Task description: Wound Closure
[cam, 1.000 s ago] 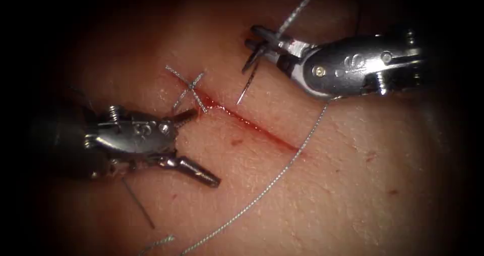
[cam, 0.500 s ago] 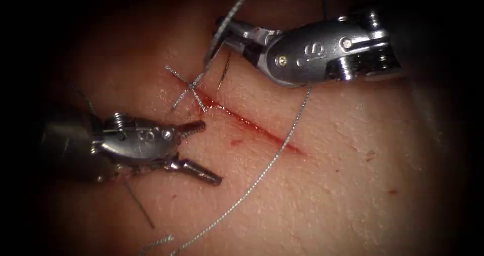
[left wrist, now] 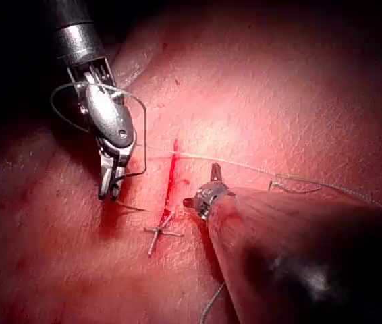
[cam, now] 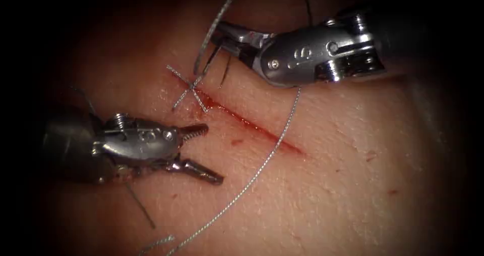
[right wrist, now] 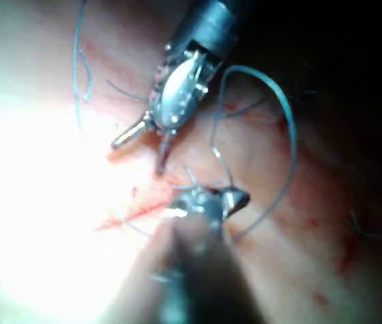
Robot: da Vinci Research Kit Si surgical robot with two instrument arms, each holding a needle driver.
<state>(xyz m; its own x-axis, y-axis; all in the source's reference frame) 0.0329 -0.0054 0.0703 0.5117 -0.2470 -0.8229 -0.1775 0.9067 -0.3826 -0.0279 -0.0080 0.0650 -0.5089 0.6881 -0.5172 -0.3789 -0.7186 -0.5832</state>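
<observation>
One second on, your right tool (cam: 218,33), jaws clamped on the needle (cam: 226,70), has moved left above the cut (cam: 247,122), needle outside the tissue (cam: 353,185), while your left tool (cam: 204,152) waits with jaws spread, empty.

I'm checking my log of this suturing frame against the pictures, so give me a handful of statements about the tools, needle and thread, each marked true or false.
1. The right gripper holds the needle. True.
2. The left gripper is shut on the thread. False: its jaws stand open and hold nothing.
3. A finished stitch crosses the upper-left end of the cut. True.
4. The needle is buried in the tissue on the cut's left side. False: it hangs from the right gripper above the tissue, near the stitch.
5. The thread runs across the cut. True.
</observation>
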